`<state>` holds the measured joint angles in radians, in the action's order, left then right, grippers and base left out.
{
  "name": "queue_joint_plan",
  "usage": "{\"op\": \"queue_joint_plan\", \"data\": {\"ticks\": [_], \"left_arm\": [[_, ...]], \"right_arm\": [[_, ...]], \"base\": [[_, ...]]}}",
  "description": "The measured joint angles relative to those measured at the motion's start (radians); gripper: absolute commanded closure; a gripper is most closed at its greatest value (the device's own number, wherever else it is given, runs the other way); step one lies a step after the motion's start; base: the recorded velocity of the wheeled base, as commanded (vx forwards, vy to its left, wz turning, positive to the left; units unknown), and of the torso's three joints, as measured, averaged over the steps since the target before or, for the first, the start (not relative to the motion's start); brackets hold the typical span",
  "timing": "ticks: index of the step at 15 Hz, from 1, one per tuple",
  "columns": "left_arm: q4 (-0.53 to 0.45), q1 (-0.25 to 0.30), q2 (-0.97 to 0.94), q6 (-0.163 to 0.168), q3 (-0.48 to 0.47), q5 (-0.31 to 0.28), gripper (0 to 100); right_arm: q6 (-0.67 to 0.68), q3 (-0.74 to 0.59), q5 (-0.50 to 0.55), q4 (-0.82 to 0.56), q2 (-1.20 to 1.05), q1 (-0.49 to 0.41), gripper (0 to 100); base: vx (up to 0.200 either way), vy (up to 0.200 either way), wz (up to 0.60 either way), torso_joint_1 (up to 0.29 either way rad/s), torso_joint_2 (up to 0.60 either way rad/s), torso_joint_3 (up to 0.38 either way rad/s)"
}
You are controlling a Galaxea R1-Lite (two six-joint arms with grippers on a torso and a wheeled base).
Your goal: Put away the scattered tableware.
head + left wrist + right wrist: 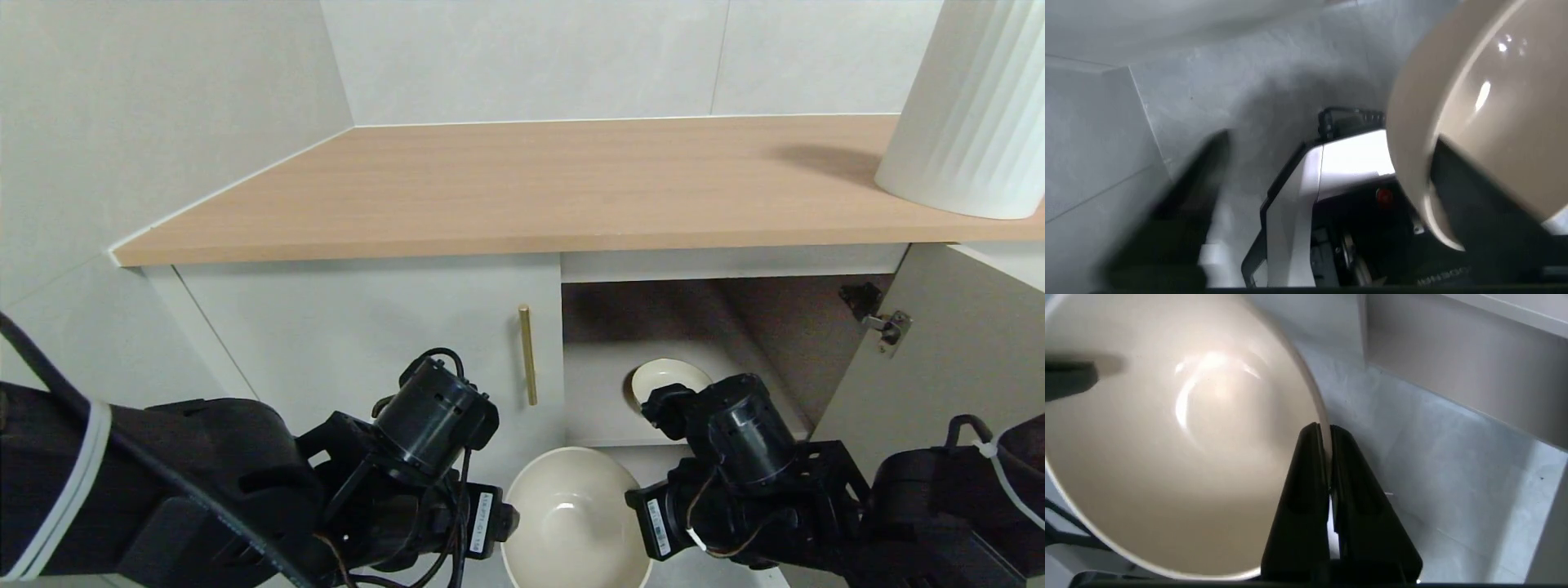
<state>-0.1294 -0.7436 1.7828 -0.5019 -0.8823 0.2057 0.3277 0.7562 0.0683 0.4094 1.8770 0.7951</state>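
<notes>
A smooth, glossy glaze is shown on the cream bowl [571, 514]; the countertop [571, 188] is finished in matt wood grain, the cabinet door [367, 327] in smooth matt white, its bar handle [528, 355] in brass-coloured metal.

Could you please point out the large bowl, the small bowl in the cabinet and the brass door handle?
large bowl [571, 523], head view, inner wall.
small bowl [669, 374], head view, inner wall.
brass door handle [528, 355], head view, middle of bar.

No lettering can be read at the cabinet. A small white sticker [487, 523] on the left gripper [513, 523] and a matching sticker [658, 523] on the right gripper [630, 498] carry print too fine to make out.
</notes>
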Motion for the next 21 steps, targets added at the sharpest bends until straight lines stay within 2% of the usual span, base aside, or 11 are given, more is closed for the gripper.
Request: {"op": "queue_joint_plan", "data": {"ticks": [3, 6, 8, 11, 14, 21], "left_arm": [[0.006, -0.001, -0.001, 0.0, -0.001, -0.003, 0], [0.01, -0.002, -0.001, -0.001, -0.001, -0.006, 0], [0.01, -0.002, -0.005, 0.0, -0.001, -0.007, 0], [0.011, -0.002, -0.01, -0.001, -0.001, -0.007, 0], [0.011, -0.002, -0.011, -0.001, -0.001, -0.008, 0], [0.011, -0.002, -0.011, 0.0, -0.001, -0.007, 0]], "right_arm": [[-0.002, 0.0, 0.0, 0.0, 0.004, 0.001, 100], [-0.033, -0.001, 0.042, 0.0, 0.029, -0.012, 100], [-0.066, 0.002, 0.096, 0.0, 0.068, -0.04, 100], [-0.085, 0.019, 0.112, -0.02, 0.122, -0.095, 100], [-0.074, 0.091, 0.126, -0.088, 0.156, -0.171, 100], [0.198, 0.331, 0.2, -0.1, 0.258, -0.312, 100]], "base": [[0.0, 0.0, 0.0, 0.0, 0.0, 0.0], [0.0, 0.0, 0.0, 0.0, 0.0, 0.0], [0.0, 0.0, 0.0, 0.0, 0.0, 0.0], [0.0, 0.0, 0.0, 0.0, 0.0, 0.0], [0.0, 0.0, 0.0, 0.0, 0.0, 0.0], [0.0, 0.0, 0.0, 0.0, 0.0, 0.0]]}}
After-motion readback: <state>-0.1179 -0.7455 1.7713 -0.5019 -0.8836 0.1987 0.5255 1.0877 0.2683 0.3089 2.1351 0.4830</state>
